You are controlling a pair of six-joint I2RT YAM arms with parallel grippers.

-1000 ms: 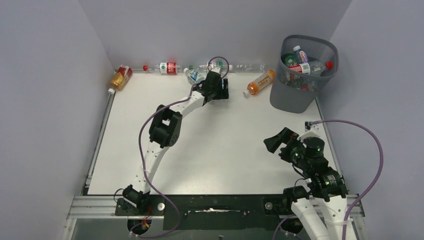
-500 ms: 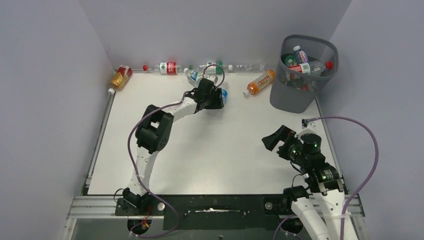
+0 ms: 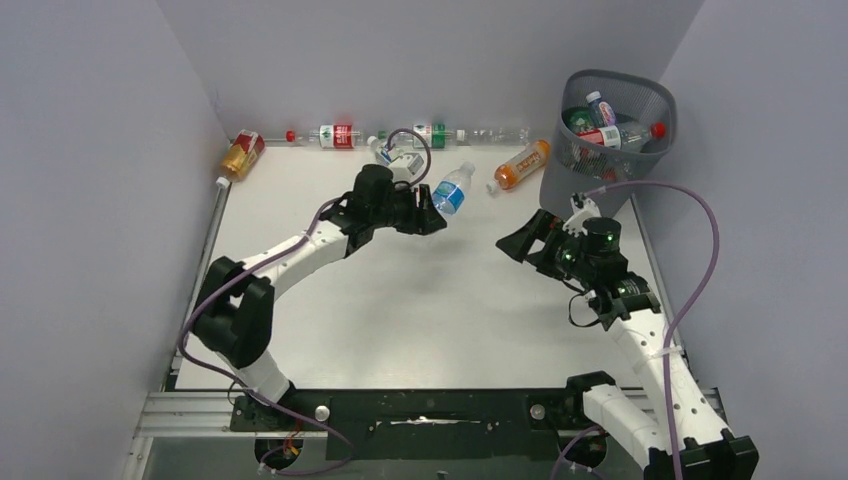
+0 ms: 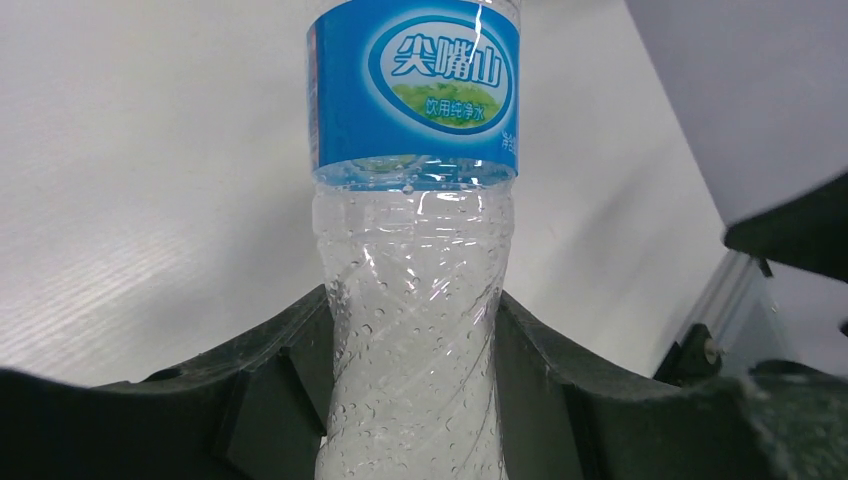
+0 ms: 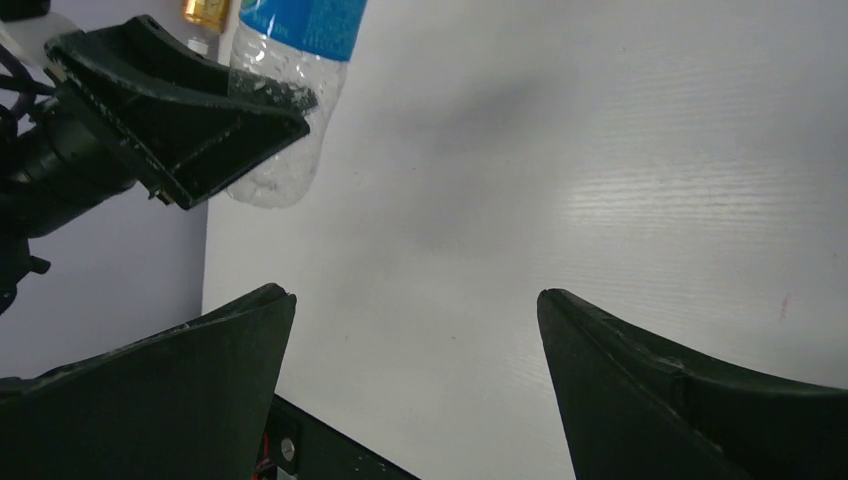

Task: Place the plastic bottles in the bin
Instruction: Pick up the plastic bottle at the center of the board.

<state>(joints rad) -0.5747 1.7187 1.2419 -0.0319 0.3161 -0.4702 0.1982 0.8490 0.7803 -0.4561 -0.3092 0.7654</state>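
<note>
now, nearest the arm bases, the right gripper (image 5: pixel 415 300) stands wide open and holds nothing. its black wedge-shaped jaws face the other hand across the matte white table (image 3: pixel 400 300).

just beyond it and to its left, the left gripper (image 3: pixel 430 212) is closed on the lower body of a clear plastic water bottle with a blue label (image 4: pixel 415 90). the bottle is held above the table and tilted, its rounded base poking out behind the fingers and its label end reaching out past them. the wall is thin, moulded in twisting ribs and beaded with droplets, so it looks likely to dent under a hard squeeze. the label is smooth and glossy.

the step in hand looks like the carry: one bottle picked, not yet dropped. the tall dark grey mesh bin (image 3: pixel 570 195) stands well off to the right of the holding hand, just behind the open one. so the next move calls either for a long reach rightward over the solid rim or a pass into the waiting jaws. i cannot tell which.

farther out, an orange plastic bottle (image 3: pixel 520 165) lies between the held bottle and the bin. several bottles already sit inside the mesh (image 3: pixel 610 130). beyond the left hand, a row of clear bottles with red and green labels (image 3: pixel 335 135) lies against the far wall, and an amber bottle (image 3: pixel 240 155) lies in the far left corner.
</note>
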